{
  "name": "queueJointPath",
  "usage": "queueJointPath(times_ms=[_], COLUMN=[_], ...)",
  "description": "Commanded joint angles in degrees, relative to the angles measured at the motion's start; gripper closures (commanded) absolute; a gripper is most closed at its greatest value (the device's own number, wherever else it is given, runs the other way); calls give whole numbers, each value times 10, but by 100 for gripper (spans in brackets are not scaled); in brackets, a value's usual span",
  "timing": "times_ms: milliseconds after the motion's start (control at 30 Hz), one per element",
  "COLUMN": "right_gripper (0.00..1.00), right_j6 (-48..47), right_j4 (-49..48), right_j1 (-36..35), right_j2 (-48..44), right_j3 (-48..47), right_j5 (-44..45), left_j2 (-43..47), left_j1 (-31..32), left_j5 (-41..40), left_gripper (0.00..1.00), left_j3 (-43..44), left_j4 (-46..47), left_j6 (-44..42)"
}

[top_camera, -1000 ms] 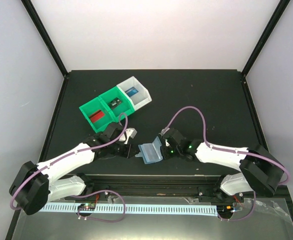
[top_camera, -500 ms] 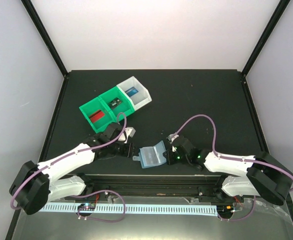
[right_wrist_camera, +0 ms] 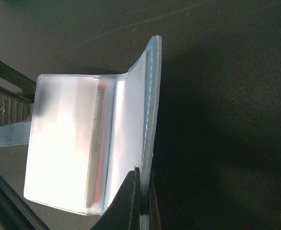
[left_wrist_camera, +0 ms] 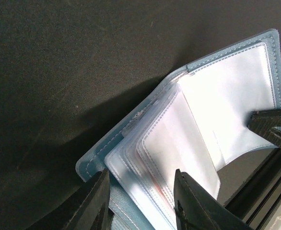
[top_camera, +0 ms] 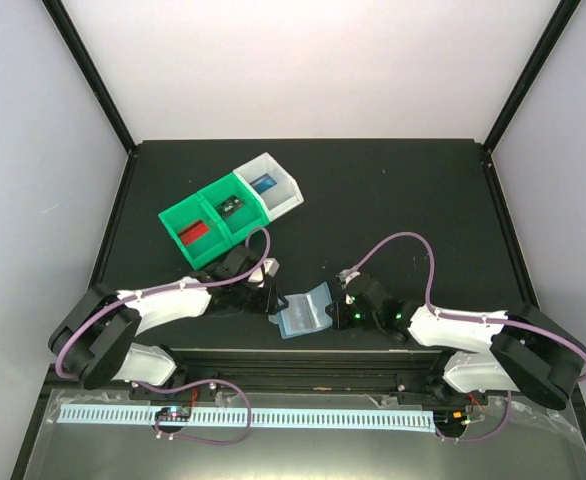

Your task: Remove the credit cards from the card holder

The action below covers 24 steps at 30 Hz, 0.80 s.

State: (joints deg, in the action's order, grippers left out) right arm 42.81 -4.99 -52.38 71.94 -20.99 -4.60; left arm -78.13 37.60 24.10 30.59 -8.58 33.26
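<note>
The card holder [top_camera: 305,312] lies open on the black counter [top_camera: 403,190], low in the overhead view and just below centre, between the two arms. The right tool [right_wrist_camera: 142,179] is pinched narrow on the edge of the holder's blue cover, which stands up between its fingers at the bottom of the right wrist view. The clear sleeves fan out to the left of it, and a red-edged card [right_wrist_camera: 100,153] shows inside one sleeve. The left tool [left_wrist_camera: 140,184] stands partly apart at the bottom of the left wrist view, one finger on either side of the holder's lower corner, with the sleeves running between them. Whether either finger presses on them I cannot tell. Towards the upper left of the counter, two green bins [top_camera: 198,195] and a white bin [top_camera: 288,185] sit in a row. They hold a red card [top_camera: 195,233], a dark card [top_camera: 230,206] and a blue card [top_camera: 263,184].
</note>
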Motion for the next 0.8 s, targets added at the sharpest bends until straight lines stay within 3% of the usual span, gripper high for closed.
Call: queueJointPath(times_ms=[0,267,500,767], right_gripper=[99,99,99,99], right_j6=[12,18,21,24], right_j4=[1,-1,-2,-4], right_j1=[-1,-2,-2,-1], right_j2=[-5,-1,-2,-12], right_j3=[9,8,13,19], right_j5=[15,22,28,26], left_j2=[-3,28,44,8], left_j1=[-1,-1,-1,0], left_j5=[3,-20,-54,14], left_gripper=[62,64,58,63], left_j3=[-7,-31,-49,-77], left_j4=[32,29,23,120], left_j6=[4,18,25,73])
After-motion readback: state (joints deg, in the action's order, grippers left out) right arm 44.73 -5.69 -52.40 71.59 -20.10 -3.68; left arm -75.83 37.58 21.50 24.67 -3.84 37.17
